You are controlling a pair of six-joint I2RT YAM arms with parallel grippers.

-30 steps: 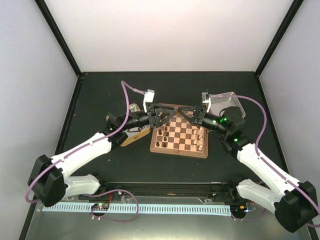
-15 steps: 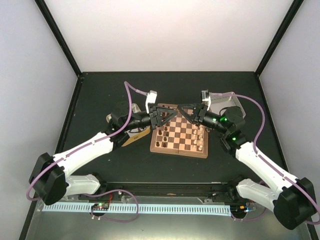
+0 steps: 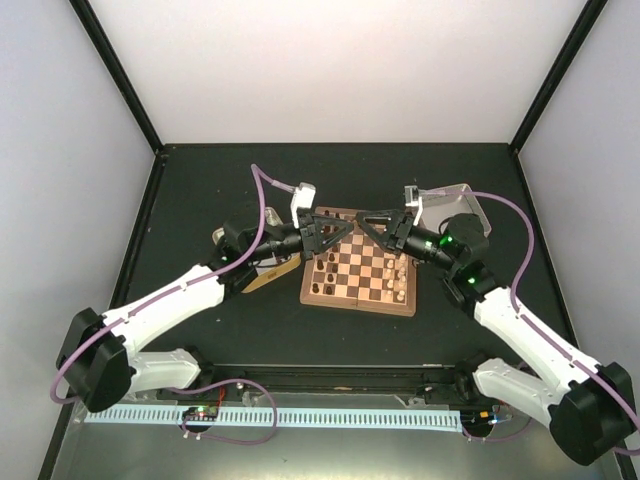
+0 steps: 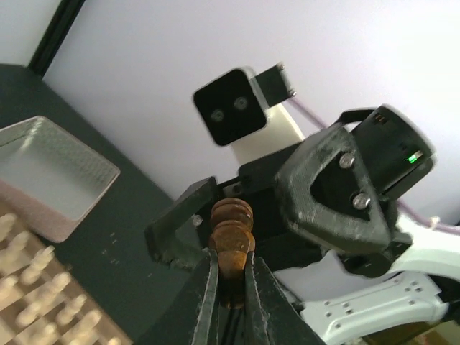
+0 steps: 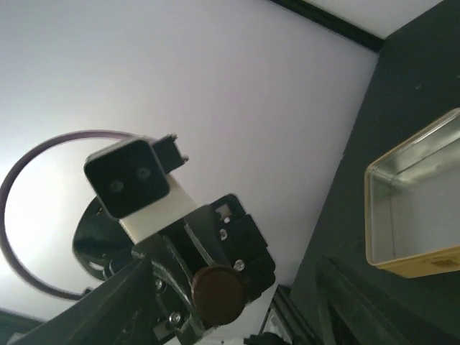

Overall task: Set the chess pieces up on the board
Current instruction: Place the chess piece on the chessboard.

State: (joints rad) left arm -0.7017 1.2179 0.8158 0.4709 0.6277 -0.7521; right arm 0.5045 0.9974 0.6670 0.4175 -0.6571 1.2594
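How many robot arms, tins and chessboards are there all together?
White robot arms: 2
Tins: 2, one rectangular gold metal tin, one rectangular silver metal tin
Square wooden checkered chessboard: 1
Total: 5

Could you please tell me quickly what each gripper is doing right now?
Left gripper: closed on a dark brown chess piece.
Right gripper: open.

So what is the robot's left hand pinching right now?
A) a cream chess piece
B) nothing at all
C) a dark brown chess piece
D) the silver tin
C: in the left wrist view, the left hand has its two fingers closed on a dark brown chess piece, whose ridged top sticks out above them.
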